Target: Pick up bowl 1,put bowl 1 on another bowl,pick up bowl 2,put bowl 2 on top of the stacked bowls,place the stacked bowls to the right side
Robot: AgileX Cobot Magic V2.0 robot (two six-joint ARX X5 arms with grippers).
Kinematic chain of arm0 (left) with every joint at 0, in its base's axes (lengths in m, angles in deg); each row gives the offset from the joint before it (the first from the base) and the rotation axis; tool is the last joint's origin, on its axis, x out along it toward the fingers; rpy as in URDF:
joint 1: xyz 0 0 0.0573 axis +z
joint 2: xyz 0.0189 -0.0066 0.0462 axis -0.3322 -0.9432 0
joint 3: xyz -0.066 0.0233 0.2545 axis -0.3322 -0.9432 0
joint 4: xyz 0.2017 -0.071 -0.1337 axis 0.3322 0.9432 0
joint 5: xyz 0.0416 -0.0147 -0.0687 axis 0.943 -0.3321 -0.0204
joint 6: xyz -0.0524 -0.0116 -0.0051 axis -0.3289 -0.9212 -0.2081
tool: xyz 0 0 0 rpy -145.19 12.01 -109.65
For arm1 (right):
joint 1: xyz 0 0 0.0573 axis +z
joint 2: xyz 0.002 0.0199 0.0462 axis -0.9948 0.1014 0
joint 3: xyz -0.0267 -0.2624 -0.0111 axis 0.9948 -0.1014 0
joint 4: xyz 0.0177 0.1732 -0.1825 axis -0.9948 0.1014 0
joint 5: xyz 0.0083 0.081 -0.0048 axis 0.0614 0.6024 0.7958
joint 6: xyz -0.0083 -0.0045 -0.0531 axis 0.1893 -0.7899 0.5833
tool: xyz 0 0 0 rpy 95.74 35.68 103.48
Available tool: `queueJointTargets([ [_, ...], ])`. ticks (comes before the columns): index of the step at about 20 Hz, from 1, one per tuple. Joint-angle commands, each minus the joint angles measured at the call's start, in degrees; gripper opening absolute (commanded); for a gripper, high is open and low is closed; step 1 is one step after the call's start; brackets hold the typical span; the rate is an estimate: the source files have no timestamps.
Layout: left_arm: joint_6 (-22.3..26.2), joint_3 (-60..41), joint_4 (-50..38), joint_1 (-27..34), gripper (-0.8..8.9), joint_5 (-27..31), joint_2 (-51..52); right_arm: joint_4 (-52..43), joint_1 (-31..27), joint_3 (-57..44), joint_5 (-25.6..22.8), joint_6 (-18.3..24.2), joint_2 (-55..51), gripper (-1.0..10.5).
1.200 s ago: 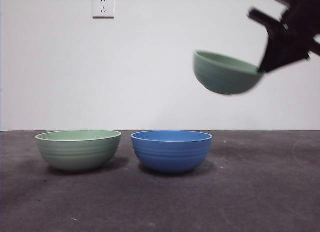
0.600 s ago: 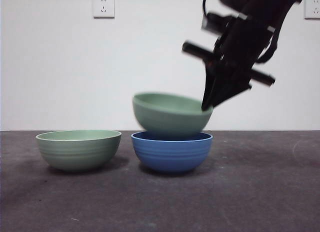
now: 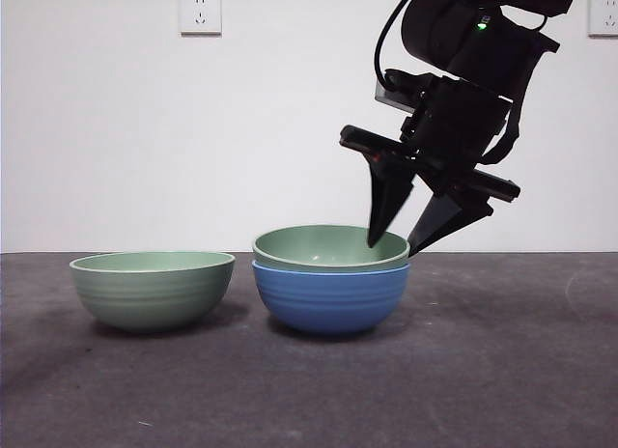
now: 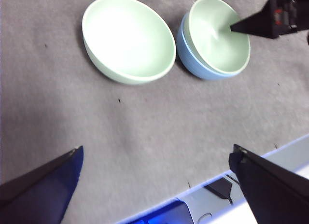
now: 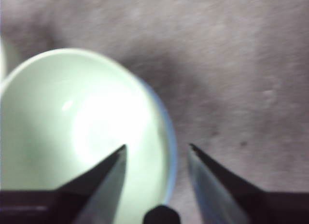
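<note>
A pale green bowl [image 3: 328, 247] rests nested inside the medium-blue bowl [image 3: 330, 295] at the table's middle. My right gripper [image 3: 396, 245] hovers open at that stack's right rim, one jaw inside the green bowl [image 5: 72, 137], the other outside past the blue rim [image 5: 170, 151]. It grips nothing. A second pale green bowl [image 3: 152, 288] stands alone to the left of the stack. In the left wrist view the lone bowl [image 4: 128, 38] and the stack [image 4: 217, 38] lie far off. My left gripper [image 4: 154, 166] is open, high above the table.
The dark grey table [image 3: 502, 371] stretches wide to the right of the stack. A white wall with sockets [image 3: 199, 13] lies behind. A pale table edge with a blue-lit device [image 4: 164, 212] shows in the left wrist view.
The right gripper carried the green bowl down and left from high at the right, set it into the blue bowl, and opened its jaws off the rim.
</note>
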Motion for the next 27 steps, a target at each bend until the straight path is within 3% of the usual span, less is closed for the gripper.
queueJointTargets([
  [1, 0.6, 0.1, -3.1, -0.2, 5.66, 0.1, -2.3, -0.3, 0.5, 0.0, 1.7, 0.3, -0.4, 2.6],
  [7, -3.1, 0.1, -16.4, -0.6, 5.66, 0.4, -14.2, 3.4, 0.3, 0.0, -0.9, 0.5, -13.3, 2.6],
  [11, -5.9, 0.4, -26.0, -3.7, 5.66, 7.2, -24.8, 8.9, -0.1, 0.0, -4.6, 1.9, -25.9, 2.6],
  [17, -7.0, 6.7, -30.9, -9.8, 5.66, 15.8, -40.5, 16.5, -0.1, 0.0, -4.6, 2.2, -39.3, 2.6],
  [22, -7.0, 13.0, -31.1, -12.8, 5.60, 21.5, -51.2, 21.4, -0.1, 0.0, -4.6, 2.2, -44.3, 2.6],
  [23, -7.0, 13.9, -30.9, -13.2, 5.23, 22.3, -53.1, 22.0, -0.1, 0.0, -4.6, 2.2, -44.9, 2.6],
  [27, -7.0, 14.3, -30.6, -13.8, 2.28, 22.5, -55.3, 23.1, -0.1, 0.0, -4.6, 2.2, -45.6, 2.6],
])
